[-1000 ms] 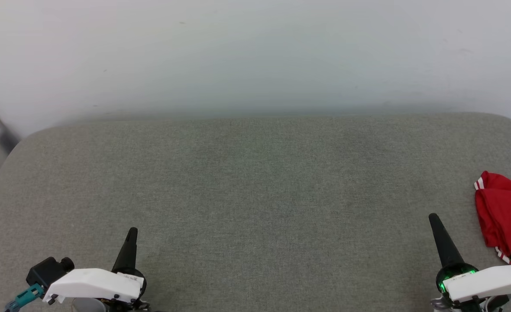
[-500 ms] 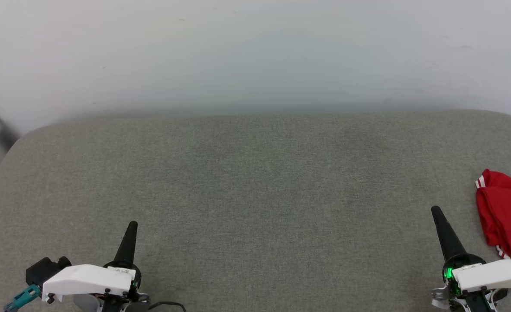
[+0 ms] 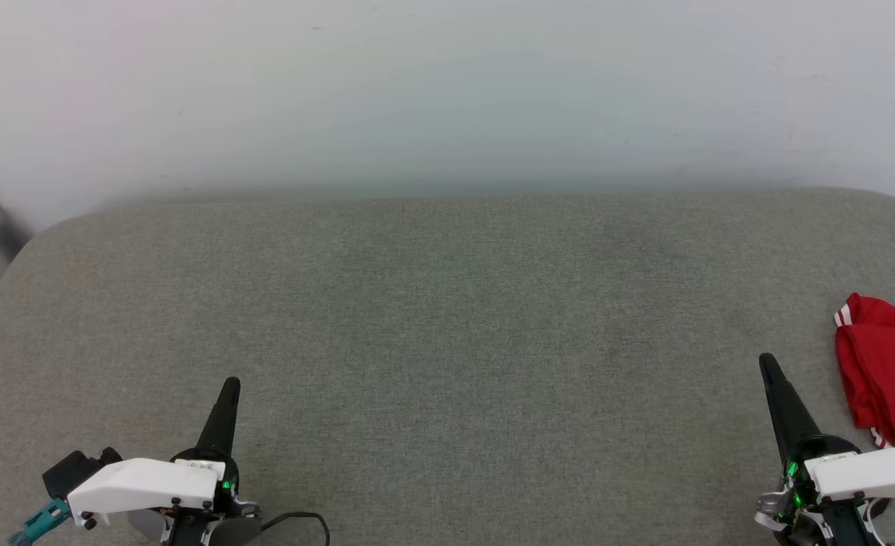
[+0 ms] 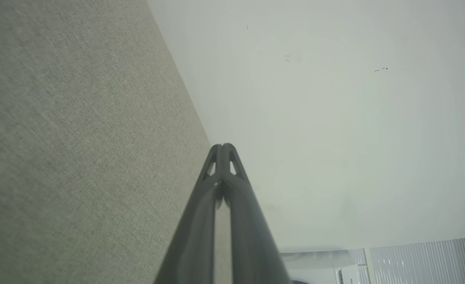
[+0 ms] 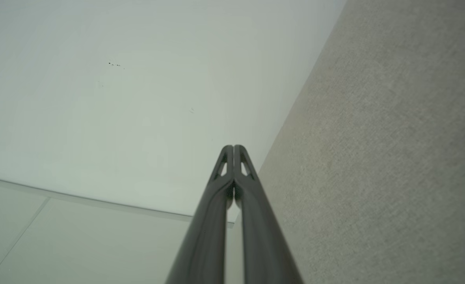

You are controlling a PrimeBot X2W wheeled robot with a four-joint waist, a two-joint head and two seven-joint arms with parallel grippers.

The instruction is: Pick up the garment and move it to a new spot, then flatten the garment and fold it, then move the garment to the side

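The folded red jersey garment with red-white striped trim [image 3: 884, 364] lies at the right edge of the grey woven fabric surface [image 3: 447, 326], partly cut off by the head view's border. The right gripper [image 3: 767, 364] hangs near the garment without touching it, its two dark fingers pressed together and empty. The left gripper [image 3: 230, 385] is at the lower left, well apart from the garment, fingers likewise together, holding nothing. A pale wall [image 3: 447, 91] rises behind the surface.

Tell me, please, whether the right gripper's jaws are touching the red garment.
Apart. The head view shows a strip of grey cushion between the garment and the right gripper, jaws shut.
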